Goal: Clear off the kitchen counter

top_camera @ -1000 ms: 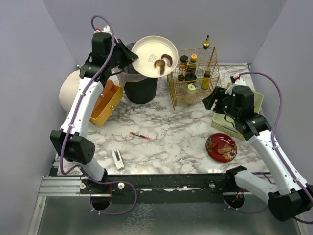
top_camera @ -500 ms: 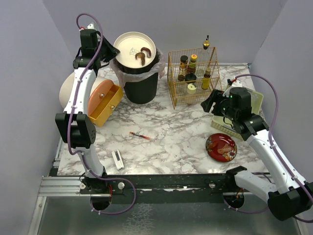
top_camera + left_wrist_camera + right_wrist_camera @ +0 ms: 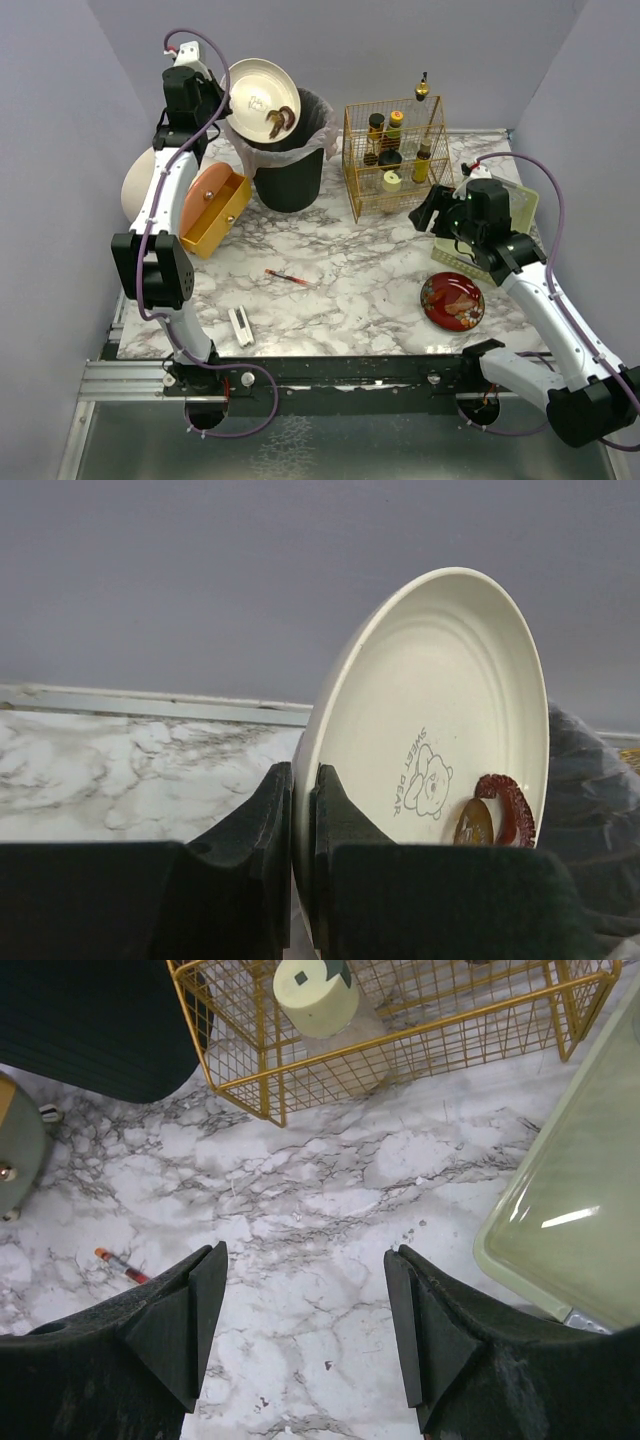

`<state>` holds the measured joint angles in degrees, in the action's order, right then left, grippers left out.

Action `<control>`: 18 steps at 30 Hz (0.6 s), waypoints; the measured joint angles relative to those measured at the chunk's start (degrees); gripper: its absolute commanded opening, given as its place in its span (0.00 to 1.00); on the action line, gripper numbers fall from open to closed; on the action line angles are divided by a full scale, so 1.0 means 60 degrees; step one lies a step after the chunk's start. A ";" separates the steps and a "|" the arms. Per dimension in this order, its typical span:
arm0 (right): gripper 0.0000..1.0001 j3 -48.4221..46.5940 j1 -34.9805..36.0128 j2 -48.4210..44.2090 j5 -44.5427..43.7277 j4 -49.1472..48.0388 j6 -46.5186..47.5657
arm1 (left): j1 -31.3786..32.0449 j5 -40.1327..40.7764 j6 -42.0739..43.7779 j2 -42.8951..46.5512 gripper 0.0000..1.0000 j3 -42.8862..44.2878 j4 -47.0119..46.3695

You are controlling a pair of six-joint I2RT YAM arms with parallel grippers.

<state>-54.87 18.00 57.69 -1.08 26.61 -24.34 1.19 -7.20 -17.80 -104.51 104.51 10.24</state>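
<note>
The left tool (image 3: 303,780) pinches the rim of a cream plate (image 3: 440,710), tilted over the black bin (image 3: 290,170) at the far left corner of the marble desk (image 3: 350,270). The right tool (image 3: 305,1255) hangs above the desk near its right edge, jaws apart, holding nothing, just in front of the wire basket (image 3: 395,150).
</note>
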 measured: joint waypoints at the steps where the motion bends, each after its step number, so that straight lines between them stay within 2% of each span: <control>1: 0.71 0.0000 0.0000 0.0011 0.0058 0.0000 0.0000 | 0.0011 0.0117 0.0171 0.0069 0.00 -0.0157 -0.0168; 10: 0.71 0.0044 0.0000 0.0138 0.0382 -0.0084 -0.0004 | 0.0688 0.1909 0.2674 0.1202 0.00 -0.1887 -0.2430; 18: 0.71 0.0113 0.0000 0.0211 0.0597 -0.0168 -0.0007 | 0.2572 0.3548 0.6047 0.1545 0.00 -0.2404 -0.4105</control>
<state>-54.19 18.00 58.96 2.50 25.61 -24.38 16.62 14.09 18.48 -95.24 90.08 -14.39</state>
